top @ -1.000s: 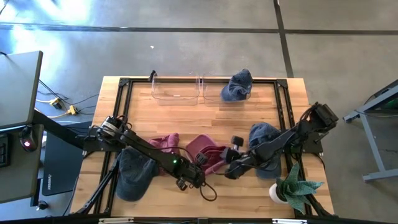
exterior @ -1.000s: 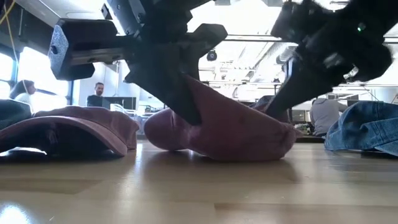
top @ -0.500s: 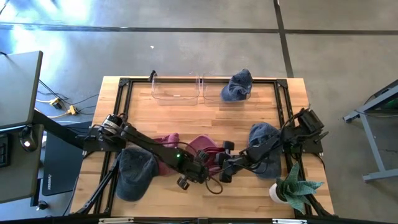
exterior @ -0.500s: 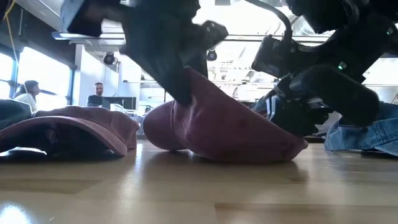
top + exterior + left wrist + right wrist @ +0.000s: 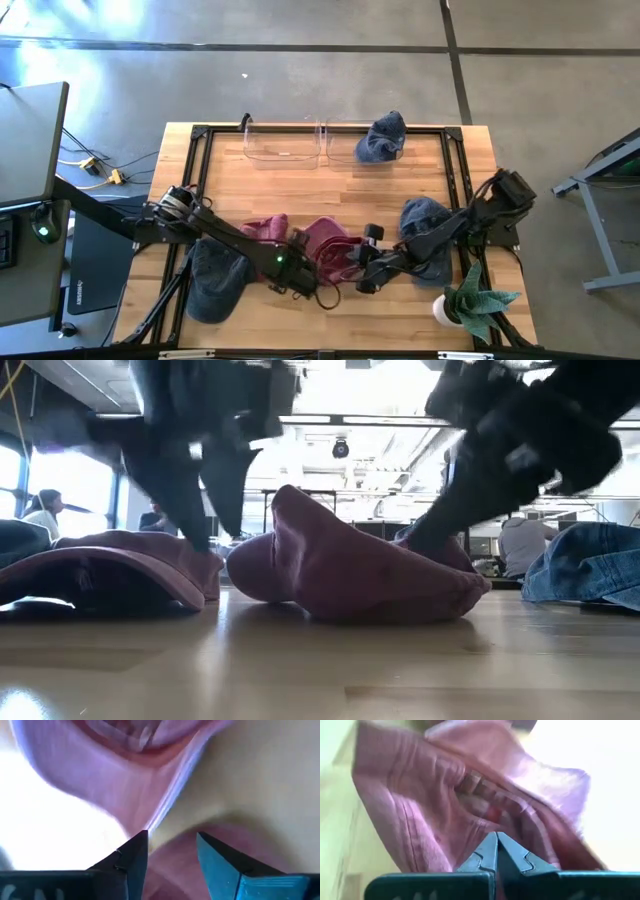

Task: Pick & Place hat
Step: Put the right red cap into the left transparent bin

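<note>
R gripper [image 5: 496,845] pinches crumpled maroon hat [image 5: 330,248].

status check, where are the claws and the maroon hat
Left claw open, just off the maroon hat. Right claw shut on hat's fabric. Second maroon hat close alongside.

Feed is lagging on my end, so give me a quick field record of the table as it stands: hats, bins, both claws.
maroon hat: crumpled at table centre, between the two claws
left claw: open, beside the maroon hat, holding nothing
right claw: shut, at the maroon hat's edge; grip on fabric cannot be confirmed
second maroon hat: flat, beside the first
blue hats: one under the left arm, one under the right arm, one in the right clear bin
left clear bin: no hat in it
potted plant: table corner
</note>
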### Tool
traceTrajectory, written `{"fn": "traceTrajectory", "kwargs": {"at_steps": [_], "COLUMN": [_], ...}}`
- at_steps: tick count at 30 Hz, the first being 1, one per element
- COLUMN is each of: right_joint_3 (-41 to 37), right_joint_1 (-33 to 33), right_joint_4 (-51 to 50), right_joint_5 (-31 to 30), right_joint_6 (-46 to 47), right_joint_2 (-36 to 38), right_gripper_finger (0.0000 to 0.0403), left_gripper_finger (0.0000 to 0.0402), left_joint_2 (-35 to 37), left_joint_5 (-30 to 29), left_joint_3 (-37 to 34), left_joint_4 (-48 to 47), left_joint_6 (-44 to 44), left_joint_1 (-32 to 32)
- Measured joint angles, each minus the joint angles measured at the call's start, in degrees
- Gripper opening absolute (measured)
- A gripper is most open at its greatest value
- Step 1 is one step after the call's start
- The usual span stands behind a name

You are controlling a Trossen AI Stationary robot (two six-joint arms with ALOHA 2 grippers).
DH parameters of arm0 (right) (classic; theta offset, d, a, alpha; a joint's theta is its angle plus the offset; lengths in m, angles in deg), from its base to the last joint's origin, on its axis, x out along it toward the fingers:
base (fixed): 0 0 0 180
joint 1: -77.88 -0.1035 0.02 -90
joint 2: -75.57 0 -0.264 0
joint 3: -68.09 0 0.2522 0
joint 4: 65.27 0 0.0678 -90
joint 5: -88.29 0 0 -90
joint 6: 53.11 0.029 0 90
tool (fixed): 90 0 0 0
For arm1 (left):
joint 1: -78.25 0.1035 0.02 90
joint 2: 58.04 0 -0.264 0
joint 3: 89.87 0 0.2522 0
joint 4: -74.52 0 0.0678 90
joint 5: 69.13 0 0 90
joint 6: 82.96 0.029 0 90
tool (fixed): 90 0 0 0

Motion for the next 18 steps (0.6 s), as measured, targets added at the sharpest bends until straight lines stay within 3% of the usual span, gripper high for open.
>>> {"fn": "traceTrajectory", "kwargs": {"at_steps": [4,10,14,18], "right_joint_3": [0.0,0.0,0.0,0.0], "right_joint_1": [-0.4,1.9,2.2,1.0], "right_joint_4": [0.3,1.1,6.2,5.4], "right_joint_5": [-2.1,6.9,14.6,13.1], "right_joint_6": [0.0,0.5,-1.6,-2.7], "right_joint_2": [2.0,-0.3,-1.7,-0.5], "right_gripper_finger": [0.0000,0.0000,0.0000,0.0000], "left_gripper_finger": [0.0147,0.0128,0.0119,0.0117], "left_joint_2": [0.1,0.1,0.1,0.1], "left_joint_5": [-10.2,-22.6,-24.1,-25.1], "left_joint_3": [-8.5,-16.6,-19.2,-19.4], "left_joint_4": [9.6,28.0,47.1,49.3], "left_joint_6": [-2.0,2.0,11.2,13.5], "left_joint_1": [0.0,2.1,5.5,7.4]}}
